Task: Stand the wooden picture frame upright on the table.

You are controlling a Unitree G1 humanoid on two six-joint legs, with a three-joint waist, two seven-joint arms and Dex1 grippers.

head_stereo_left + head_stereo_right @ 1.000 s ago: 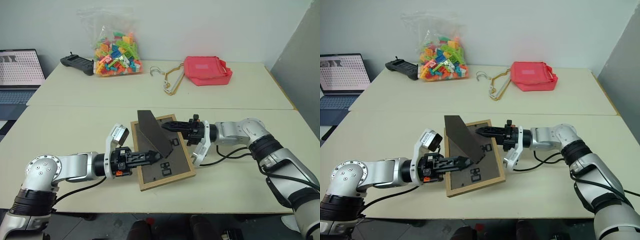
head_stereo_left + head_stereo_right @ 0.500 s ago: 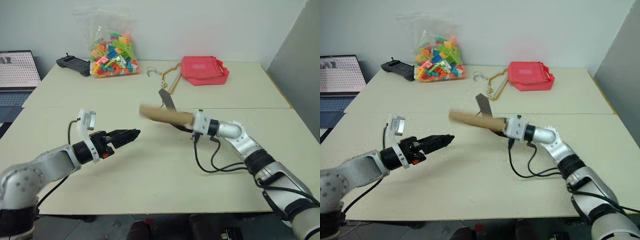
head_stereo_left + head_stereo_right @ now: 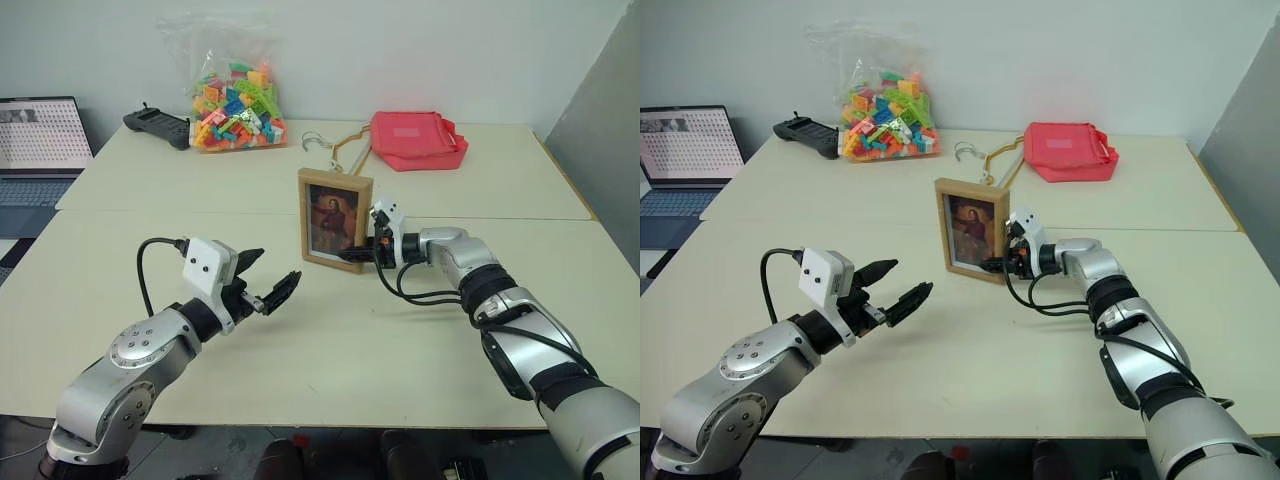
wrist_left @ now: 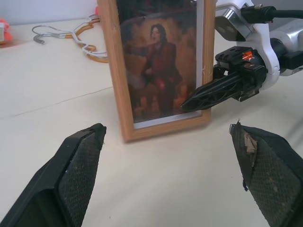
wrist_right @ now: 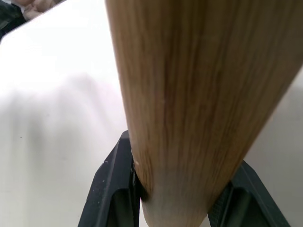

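picture frame (image 3: 335,219) stands upright near the middle of the table (image 3: 420,340), portrait side facing the near edge, its bottom edge looking down on the tabletop. right gripper (image 3: 352,254) reaches in from the right and has its black fingers clamped on the frame's lower right corner; in the right wrist view the wooden edge sits squeezed between the two fingers (image 5: 113,189). left gripper (image 3: 265,290) hovers over the table to the near left of the frame, well apart from it, with its fingers spread wide and nothing between them.

judging by this, the step in hand is the setting-down: the frame is up, but it is not yet shown to balance alone. whether the fold-out stand behind is open and bearing on the table cannot be told from here. the next move calls for a slow loosening of the right fingers and a straight pull back to the right, without nudging the corner. a snag on release could tip it.
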